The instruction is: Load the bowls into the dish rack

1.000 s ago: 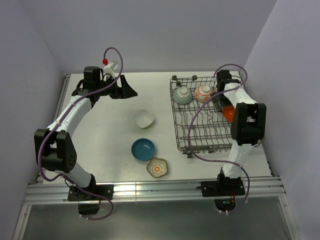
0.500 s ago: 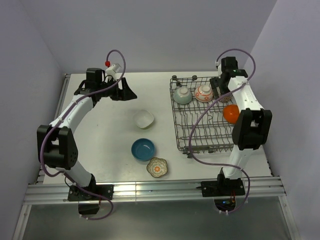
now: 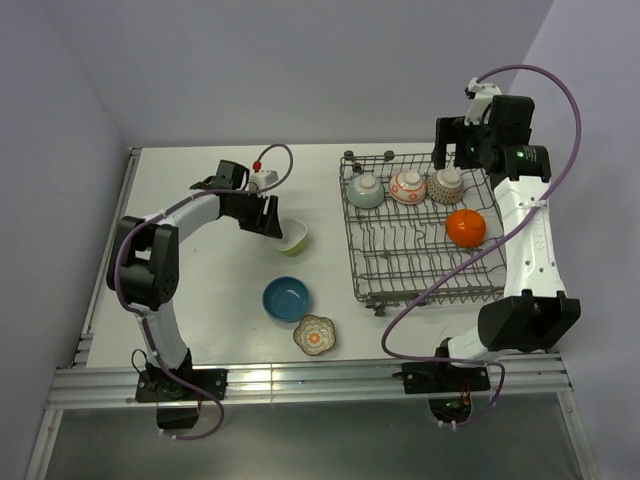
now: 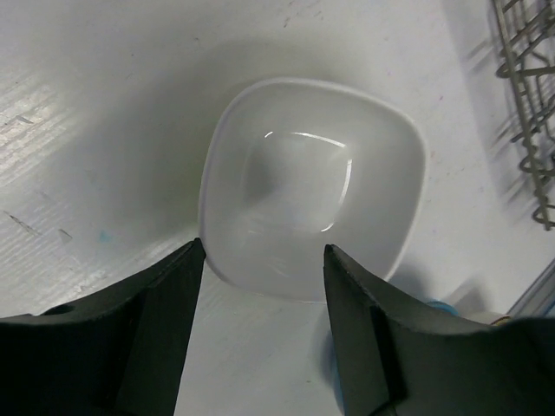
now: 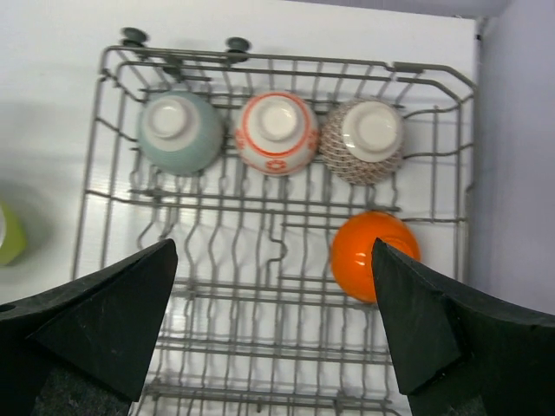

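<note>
The white squarish bowl [image 4: 312, 186] sits upright on the table, and its lime underside shows in the top view [image 3: 291, 240]. My left gripper [image 4: 263, 260] is open, with the bowl's near rim between its fingertips [image 3: 270, 220]. The dish rack [image 3: 400, 262] holds upturned pale teal [image 5: 180, 132], orange-white [image 5: 277, 132] and grey patterned [image 5: 368, 139] bowls in its back row. A bowl showing an orange underside [image 5: 375, 253] lies in front of them. My right gripper [image 5: 273, 247] hangs open and empty high above the rack [image 3: 452, 152]. A deep blue bowl [image 3: 287, 298] and a floral bowl [image 3: 316, 335] stand on the table.
The rack [image 5: 260, 347] fills the right side of the table, its front rows of tines bare. Purple walls close in on the left, back and right. Cables loop from both arms.
My left gripper swung from the back of the table down to the white bowl, its jaws narrowing. My right gripper opened off the orange-bottomed bowl in the rack and lifted up and back.
</note>
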You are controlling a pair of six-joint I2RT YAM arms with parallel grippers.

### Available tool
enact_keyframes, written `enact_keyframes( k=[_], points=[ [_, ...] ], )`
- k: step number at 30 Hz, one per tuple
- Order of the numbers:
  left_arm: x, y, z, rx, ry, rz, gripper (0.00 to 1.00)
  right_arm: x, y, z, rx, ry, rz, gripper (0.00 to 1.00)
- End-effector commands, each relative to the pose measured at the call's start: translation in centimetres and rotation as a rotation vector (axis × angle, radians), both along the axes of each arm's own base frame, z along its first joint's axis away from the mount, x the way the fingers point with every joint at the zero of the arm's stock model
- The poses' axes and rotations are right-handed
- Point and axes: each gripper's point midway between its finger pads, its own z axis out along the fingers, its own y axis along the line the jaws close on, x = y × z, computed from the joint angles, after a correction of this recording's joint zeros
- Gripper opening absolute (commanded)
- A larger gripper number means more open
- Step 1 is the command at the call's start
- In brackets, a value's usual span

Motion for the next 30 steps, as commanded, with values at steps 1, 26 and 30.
enact_keyframes(
  k=[1,26,30],
  points=[
    [0.0,0.6,-1.6,0.068,-0.024,-0.03,0.62,-1.1,2.5,0.8,0.111,-0.023,0.086,1.0],
    [2.2,-0.2,-0.5,0.047,-0.04,0.031,0.61,-3.1,3.7,-3.7,0.209,0.067,0.091,1.0],
    [2.5,-0.7,-1.1,0.034,-0.023,0.032,0.6,-3.1,3.8,-3.6,0.215,0.069,0.096,1.0]
  ],
)
